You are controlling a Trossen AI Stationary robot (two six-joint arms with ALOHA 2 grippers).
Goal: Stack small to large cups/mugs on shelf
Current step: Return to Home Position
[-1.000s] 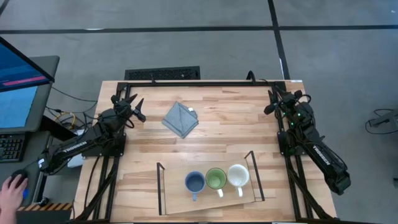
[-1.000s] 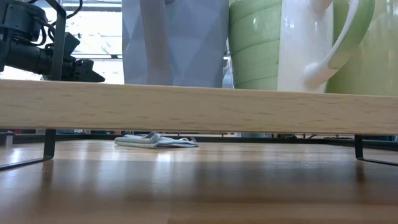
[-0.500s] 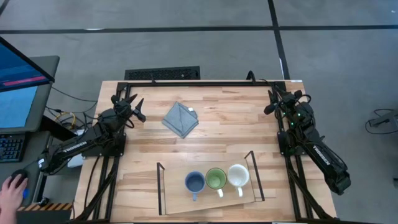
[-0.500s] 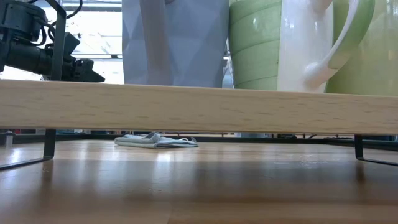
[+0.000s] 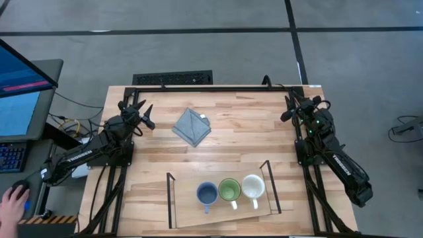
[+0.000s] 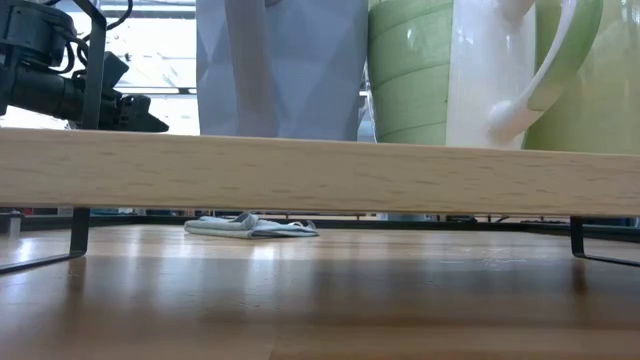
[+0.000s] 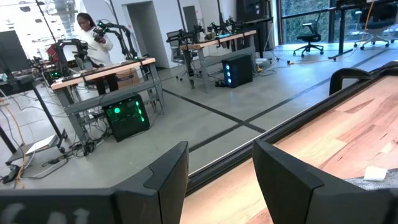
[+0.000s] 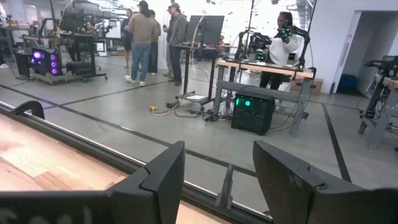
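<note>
the worktop (image 5: 244, 132) carries the shelf (image 5: 185, 201). the left arm (image 5: 86, 153) and right arm (image 5: 334, 155) sit folded at its two sides, left jaws and right jaws spread, empty. the blue-grey mug (image 5: 207, 193), green mug (image 5: 229, 190) and cream-white mug (image 5: 252, 186) stand in a row on the shelf. placing looks done; nothing seems left.

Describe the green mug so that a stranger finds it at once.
On the wooden table stands a low light-wood shelf. Three mugs sit on it in a row; the green mug is the middle one, between the blue-grey mug and the cream-white mug.
</note>
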